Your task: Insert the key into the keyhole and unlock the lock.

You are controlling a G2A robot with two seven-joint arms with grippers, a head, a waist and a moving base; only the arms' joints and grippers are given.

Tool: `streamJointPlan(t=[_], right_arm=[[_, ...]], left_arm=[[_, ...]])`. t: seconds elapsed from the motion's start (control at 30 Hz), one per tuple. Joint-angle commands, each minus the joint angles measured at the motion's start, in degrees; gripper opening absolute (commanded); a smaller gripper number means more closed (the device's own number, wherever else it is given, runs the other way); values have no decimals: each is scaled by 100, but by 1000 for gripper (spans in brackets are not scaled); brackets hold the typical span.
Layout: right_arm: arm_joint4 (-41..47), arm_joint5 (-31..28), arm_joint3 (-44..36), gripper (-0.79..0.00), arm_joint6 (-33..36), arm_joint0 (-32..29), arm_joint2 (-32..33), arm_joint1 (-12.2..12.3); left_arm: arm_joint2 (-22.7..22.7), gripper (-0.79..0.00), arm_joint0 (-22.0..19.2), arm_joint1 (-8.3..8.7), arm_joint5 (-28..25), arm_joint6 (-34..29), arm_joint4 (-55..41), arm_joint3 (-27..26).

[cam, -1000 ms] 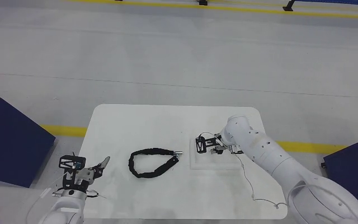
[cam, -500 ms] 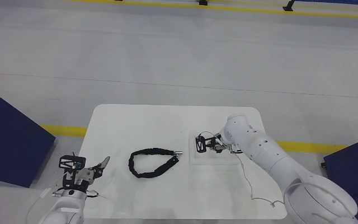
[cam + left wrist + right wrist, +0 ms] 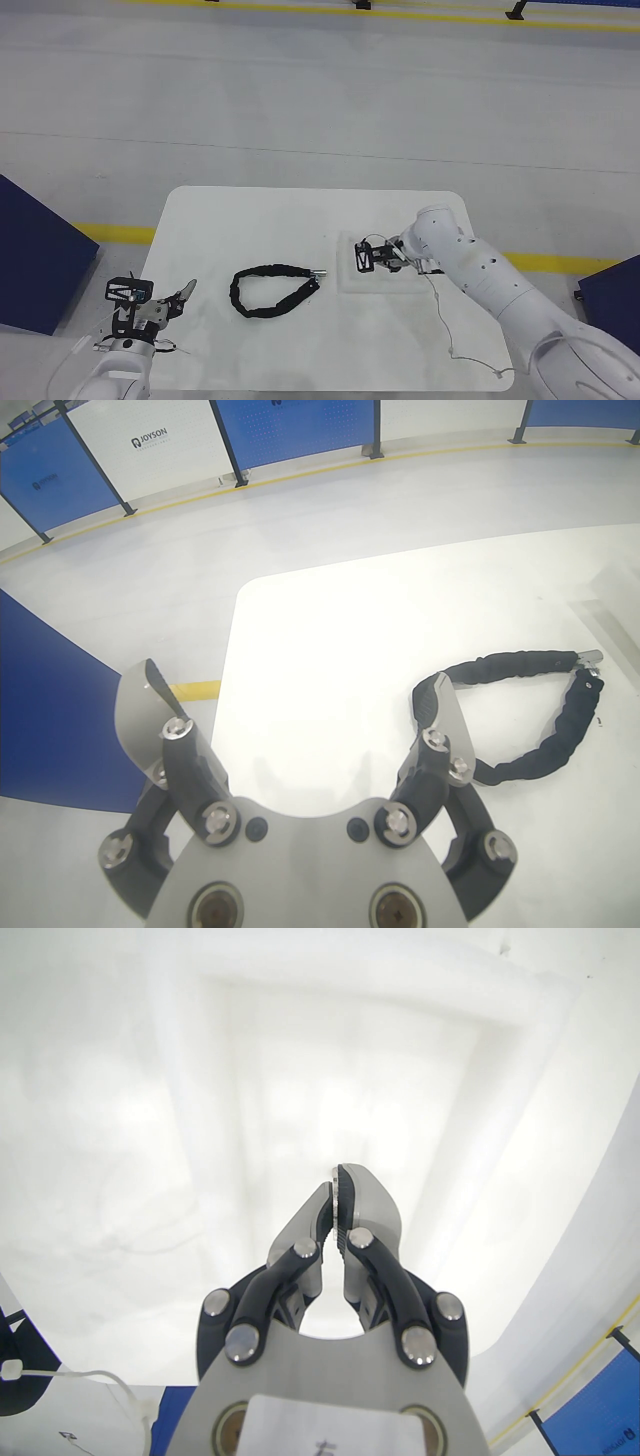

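Right gripper (image 3: 334,1183), above the shallow white tray (image 3: 395,294), pinches a thin silver key (image 3: 332,1174) (seen edge-on between its pads). The looped black fabric-sleeved chain lock (image 3: 268,291) lies mid-table, near the tray. Left gripper (image 3: 290,690), fingers spread, sits at the white table's (image 3: 250,220) near left edge.

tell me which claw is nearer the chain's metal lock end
Right. The right claw, shut on the key, hangs over the tray just beside the lock end; the left claw, open, sits past the far side of the chain.
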Motion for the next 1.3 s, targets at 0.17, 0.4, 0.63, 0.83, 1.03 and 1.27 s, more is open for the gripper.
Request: streamJointPlan(t=[0.17,0.4,0.63,0.83,1.03,1.27], right_arm=[[-80,121,-709,-785,154,-423,515,377],[-62,88,-1286,-785,341,-846,998,670],[-40,21,-1633,-785,500,-1176,1276,822],[-83,111,-1739,-785,589,-1361,1259,815],[315,-29,-1658,-785,482,-1412,1434,824],[1233,-74,-1554,-785,760,-1342,1449,878]], left_arm=[[0,0,0,0,0,0,0,0],[0,0,0,0,0,0,0,0],[0,0,0,0,0,0,0,0],[0,0,0,0,0,0,0,0],[0,0,0,0,0,0,0,0],[0,0,0,0,0,0,0,0]])
